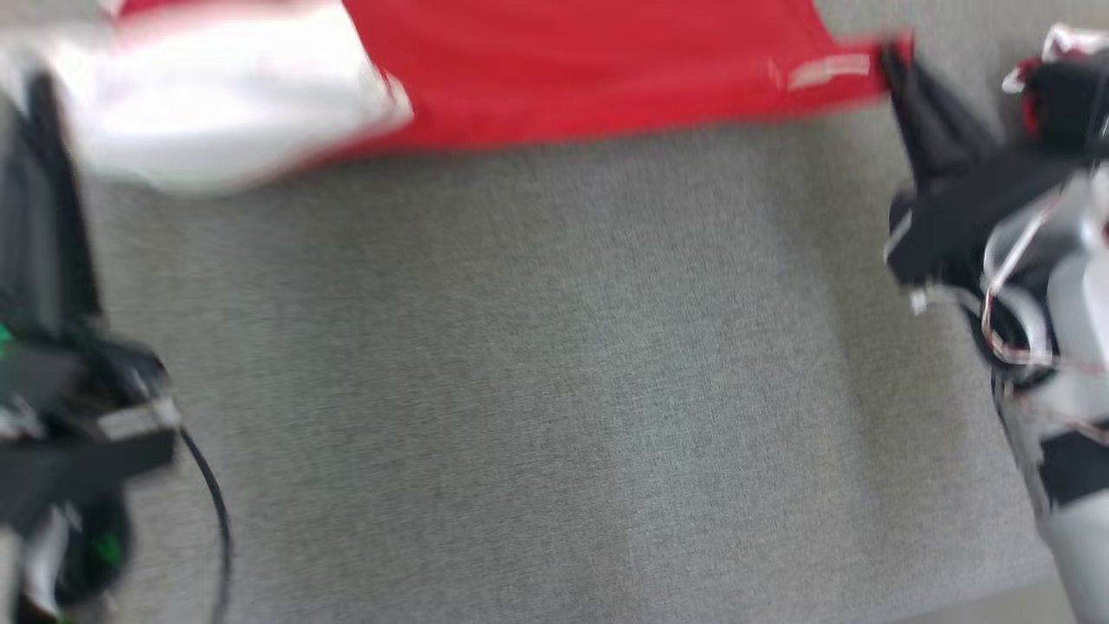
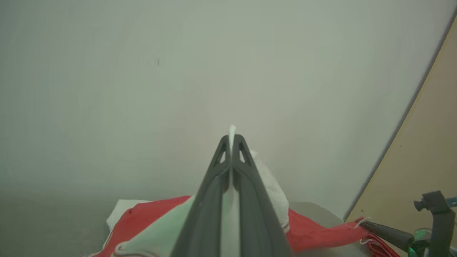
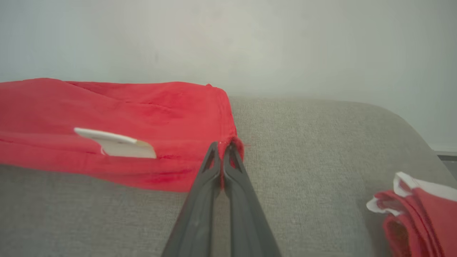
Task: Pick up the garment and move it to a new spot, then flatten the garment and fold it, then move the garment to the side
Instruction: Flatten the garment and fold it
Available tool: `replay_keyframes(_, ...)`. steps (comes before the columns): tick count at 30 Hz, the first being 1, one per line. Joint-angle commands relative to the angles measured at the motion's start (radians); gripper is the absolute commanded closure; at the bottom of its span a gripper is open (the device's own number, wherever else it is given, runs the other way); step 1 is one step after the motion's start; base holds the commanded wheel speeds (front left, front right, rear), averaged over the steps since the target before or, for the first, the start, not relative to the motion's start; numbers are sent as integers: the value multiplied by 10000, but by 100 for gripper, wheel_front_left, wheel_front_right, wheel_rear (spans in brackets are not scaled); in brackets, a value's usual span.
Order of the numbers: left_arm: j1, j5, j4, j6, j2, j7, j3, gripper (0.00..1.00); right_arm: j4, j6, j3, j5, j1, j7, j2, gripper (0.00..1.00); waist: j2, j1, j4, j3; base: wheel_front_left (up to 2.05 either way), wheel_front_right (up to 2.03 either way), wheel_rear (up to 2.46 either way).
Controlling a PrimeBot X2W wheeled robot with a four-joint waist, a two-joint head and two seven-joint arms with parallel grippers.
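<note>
Both grippers are clamping the garment (image 1: 589, 78): the left gripper (image 2: 231, 141) on a white edge, the right gripper (image 3: 224, 147) on a red corner. It is spanning the cushion's (image 1: 520, 390) far side. Recommended: hold the 2 ends level and taut while laying it flat.

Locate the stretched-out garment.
Head view: the garment stretches across the top of the grey cushion, held between the left hand at its white end and the right hand at its red corner.

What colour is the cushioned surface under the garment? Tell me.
Grey woven upholstery surface; clearest in the right wrist view.
</note>
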Motion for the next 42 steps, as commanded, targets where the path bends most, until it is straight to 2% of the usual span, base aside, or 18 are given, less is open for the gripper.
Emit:
replay_keyframes(1, 879, -240, 42, 72, -168, 62, -92, 100, -191, -22, -215, 74, 588, 147, -56, 100, 1, 3, 846, -1401, 0, 0, 0)
replay_keyframes(7, 3046, -744, 772, 146, -482, 324, -664, 100, -289, -22, -852, -112, 2364, 470, 259, 100, 1, 3, 1124, -2372, 0, 0, 0)
replay_keyframes(12, 4188, -1168, 1517, 128, -660, 758, -1201, 100, -184, -22, -1392, -281, 3542, 716, 623, 100, 1, 3, 1265, -2989, 0, 0, 0)
replay_keyframes(31, 6746, -3249, 2675, -201, -514, 2477, -2264, 100, -605, -22, -3349, -1061, 6395, 1001, 1608, 100, 1, 3, 1787, -4342, 0, 0, 0)
replay_keyframes(42, 7421, -3974, 2861, -146, -414, 3418, -2718, 100, -1372, -22, -4018, -1546, 7854, 2481, 2144, 100, 1, 3, 1813, -4447, 0, 0, 0)
